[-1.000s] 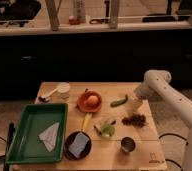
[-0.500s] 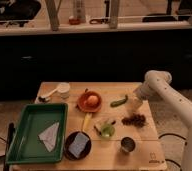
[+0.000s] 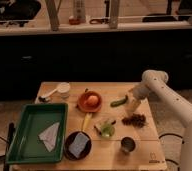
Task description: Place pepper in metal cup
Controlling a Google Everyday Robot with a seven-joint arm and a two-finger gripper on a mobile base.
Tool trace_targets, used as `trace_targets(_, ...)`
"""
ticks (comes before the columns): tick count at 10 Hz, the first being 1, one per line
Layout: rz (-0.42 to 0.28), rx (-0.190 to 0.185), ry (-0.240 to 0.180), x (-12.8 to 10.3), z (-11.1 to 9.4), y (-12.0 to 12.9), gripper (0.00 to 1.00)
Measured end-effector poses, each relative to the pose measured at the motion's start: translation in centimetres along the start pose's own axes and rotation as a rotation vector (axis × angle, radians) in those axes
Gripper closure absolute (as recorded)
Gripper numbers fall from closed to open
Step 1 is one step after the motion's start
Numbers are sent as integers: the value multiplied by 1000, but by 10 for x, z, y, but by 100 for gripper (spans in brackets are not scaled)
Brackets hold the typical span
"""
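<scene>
A green pepper (image 3: pixel 118 102) lies on the wooden table (image 3: pixel 109 90), right of an orange bowl. The metal cup (image 3: pixel 127 145) stands upright near the table's front right edge. My gripper (image 3: pixel 133 106) hangs from the white arm (image 3: pixel 161 90) just right of the pepper, over the table's right side, above a dark reddish cluster (image 3: pixel 135 120).
An orange bowl (image 3: pixel 89 101) holds an orange fruit. A green tray (image 3: pixel 36 131) with a white paper sits front left. A dark plate with a blue sponge (image 3: pixel 78 144), a green-yellow item (image 3: pixel 106 128) and a white cup (image 3: pixel 63 89) with a spoon also stand on the table.
</scene>
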Motion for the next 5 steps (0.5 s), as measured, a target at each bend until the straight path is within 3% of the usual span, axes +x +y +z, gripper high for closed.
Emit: trace_targets(5,-138,-62,-30,-24,12,7,20)
